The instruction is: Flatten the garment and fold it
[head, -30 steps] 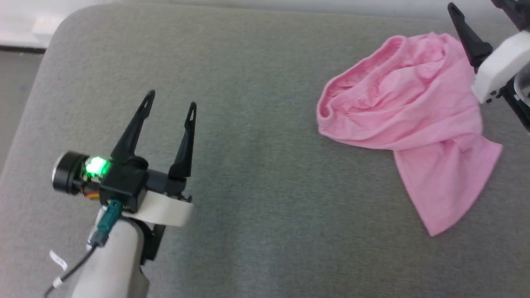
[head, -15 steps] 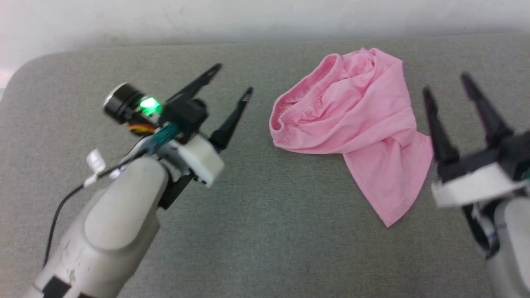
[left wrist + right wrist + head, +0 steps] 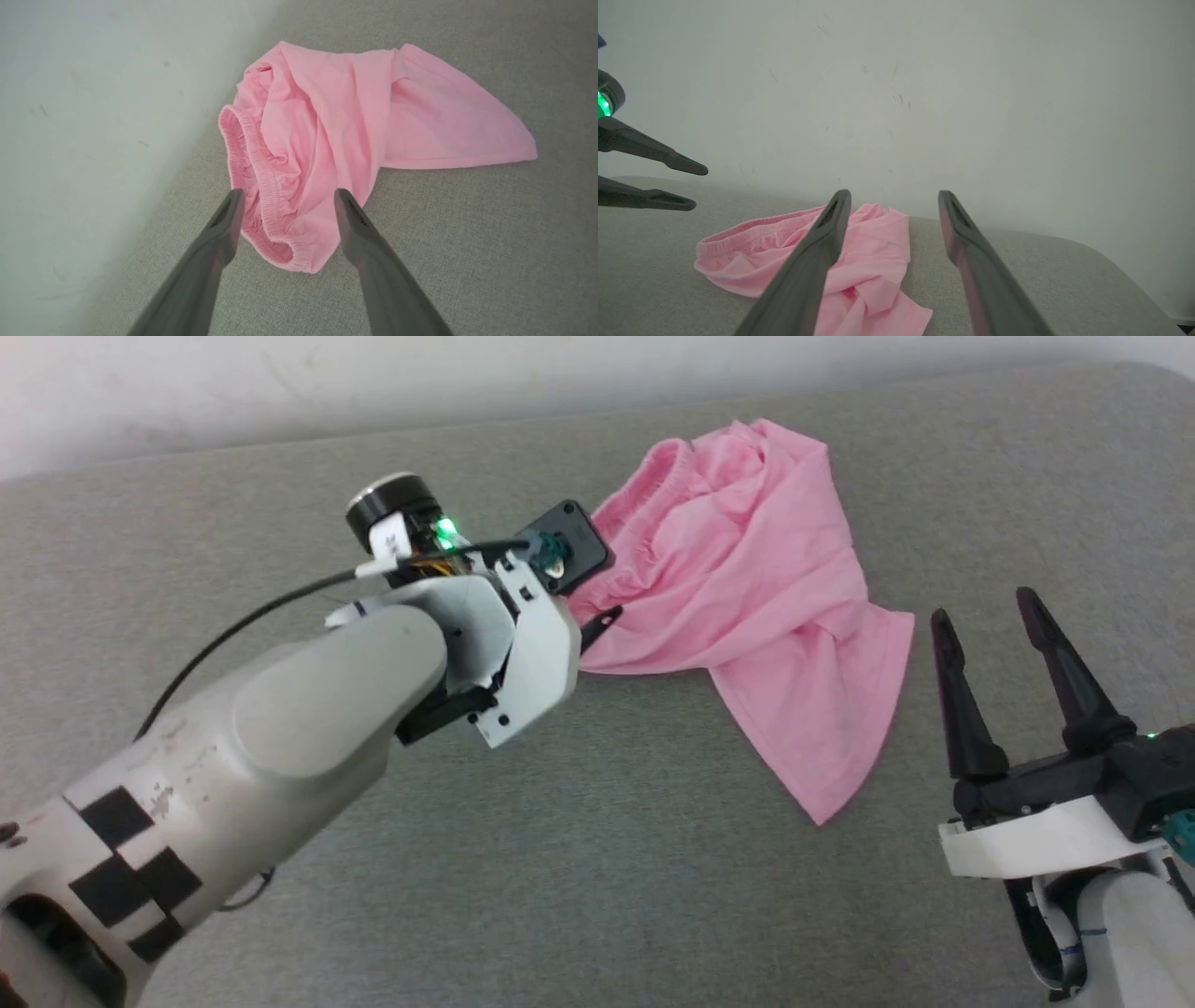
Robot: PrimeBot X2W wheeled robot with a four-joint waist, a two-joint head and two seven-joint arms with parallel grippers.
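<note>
The garment (image 3: 747,579) is a crumpled pink heap on the grey cushion (image 3: 597,859), its gathered elastic band (image 3: 261,172) facing my left arm and one flat flap trailing toward the front. My left gripper (image 3: 288,195) is open, its two fingers on either side of the band's near bend; whether they touch the cloth I cannot tell. In the head view one left fingertip (image 3: 605,618) shows at the garment's left edge. My right gripper (image 3: 982,607) stands open and empty, to the right of the flap. In the right wrist view the garment (image 3: 878,247) lies beyond the right gripper (image 3: 894,193).
A white wall (image 3: 280,383) runs along the cushion's far edge, close behind the garment. The cushion's corner rounds off at the far right (image 3: 1158,383). Bare grey fabric stretches in front of the garment, between the two arms.
The head camera has shifted. My left arm has swung over to the garment's band end. The right gripper now stands lower right, off the cloth. Both stay open.
</note>
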